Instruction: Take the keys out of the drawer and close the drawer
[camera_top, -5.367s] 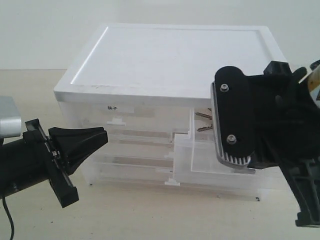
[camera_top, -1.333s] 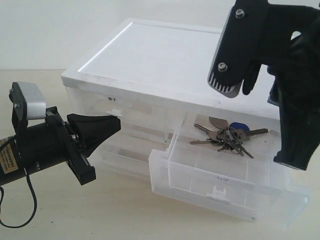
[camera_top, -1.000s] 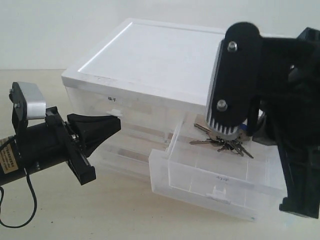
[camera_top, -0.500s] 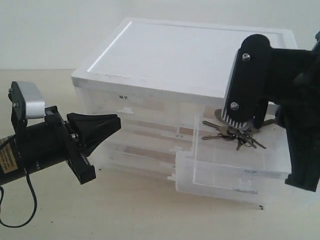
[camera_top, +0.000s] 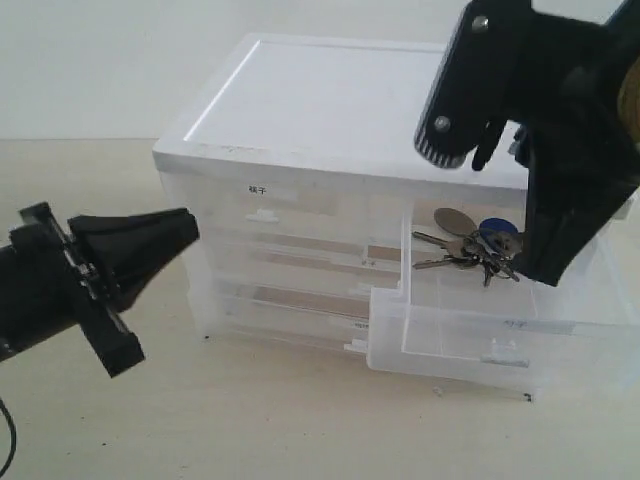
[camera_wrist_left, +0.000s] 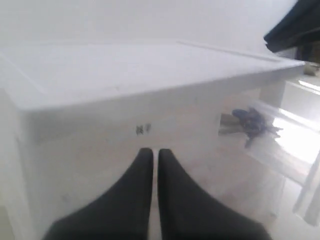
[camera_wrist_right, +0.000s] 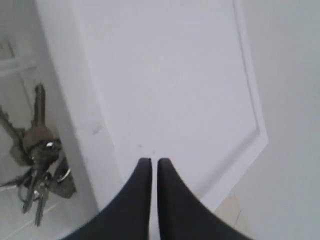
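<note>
Hovering Claw Empty, Keys Lie in Open Drawer

The right gripper (camera_top: 462, 152) hangs over the front right edge of a white-topped plastic drawer cabinet (camera_top: 330, 100), its fingers pressed together and pinching nothing. Below it the drawer (camera_top: 470, 335), a clear half-width one on the cabinet's right side, stands pulled out. The keys (camera_top: 472, 250) lie on its floor towards the back, with the blue fob (camera_top: 497, 228) among them.

A small dark label (camera_top: 257, 189) sits on the top left drawer's front, its characters reading 筷子. Faint pale print above the open drawer's white tab handle (camera_top: 497, 352) is illegible.

The left wrist view shows the left gripper (camera_wrist_left: 151, 152) closed to a point, empty, aimed at the cabinet front just under that label, with the keys seen through the clear plastic. The right wrist view looks down on the white lid, the keys fanned out beside its edge.

Only the exterior view shows the left gripper standing apart from the cabinet over the beige tabletop (camera_top: 250, 420). There the black right arm (camera_top: 570, 150) hides the cabinet's right rear corner and part of the open drawer.
</note>
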